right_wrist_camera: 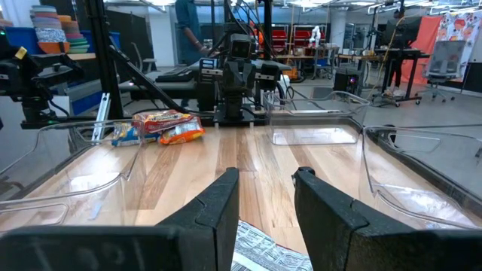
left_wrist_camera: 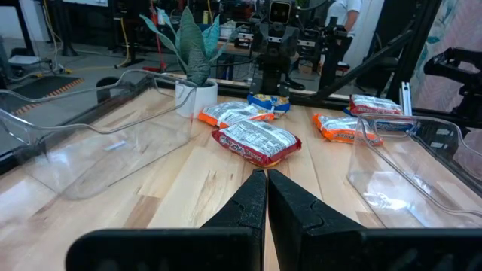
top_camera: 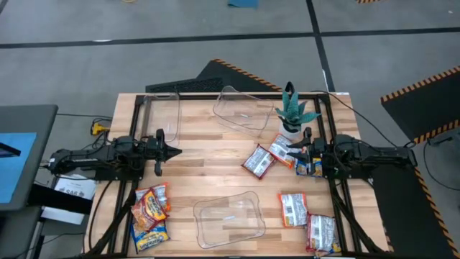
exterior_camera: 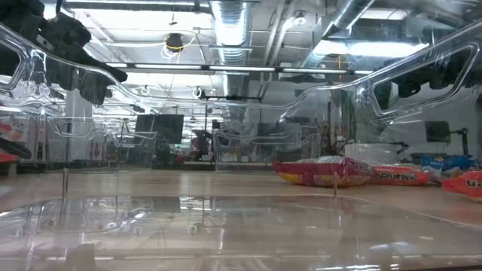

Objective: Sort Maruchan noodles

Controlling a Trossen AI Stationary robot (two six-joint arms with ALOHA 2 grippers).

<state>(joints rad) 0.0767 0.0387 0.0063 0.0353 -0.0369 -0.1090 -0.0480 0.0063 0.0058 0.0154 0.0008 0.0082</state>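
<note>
The left pincer is hovering at the left side of the wooden counter, its fingers pressed together with nothing between them. The right pincer is poised with fingers apart just over a red-and-white ramen packet beside the potted plant. Other Maruchan packets are lying near it, toward the front right, and in an orange-and-yellow cluster at front left. Three clear bins are sitting on the counter.
</note>
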